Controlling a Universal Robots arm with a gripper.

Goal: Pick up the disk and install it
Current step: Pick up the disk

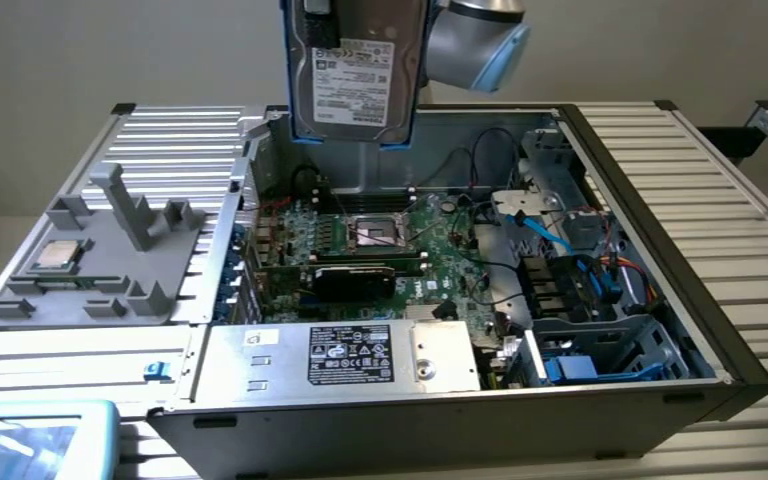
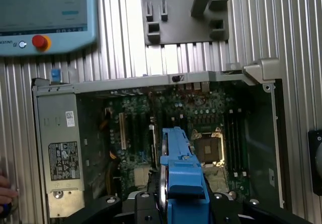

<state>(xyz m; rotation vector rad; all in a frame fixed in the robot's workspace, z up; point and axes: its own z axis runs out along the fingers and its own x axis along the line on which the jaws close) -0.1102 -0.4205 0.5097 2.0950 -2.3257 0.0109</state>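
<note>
Top of disk cut off

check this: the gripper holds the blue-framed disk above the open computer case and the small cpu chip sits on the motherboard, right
One thing is wrong: the CPU chip sits on the grey fixture outside the computer case, at the exterior view's left, not on the motherboard. The gripper does hold the disk above the open case.

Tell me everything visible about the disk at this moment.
The disk is a flat silver-grey metal hard drive with a white printed label, framed by a bright blue plastic carrier. It hangs upright, label facing the exterior camera, above the open computer case, touching nothing but the tool, which clamps it on both sides.
</note>
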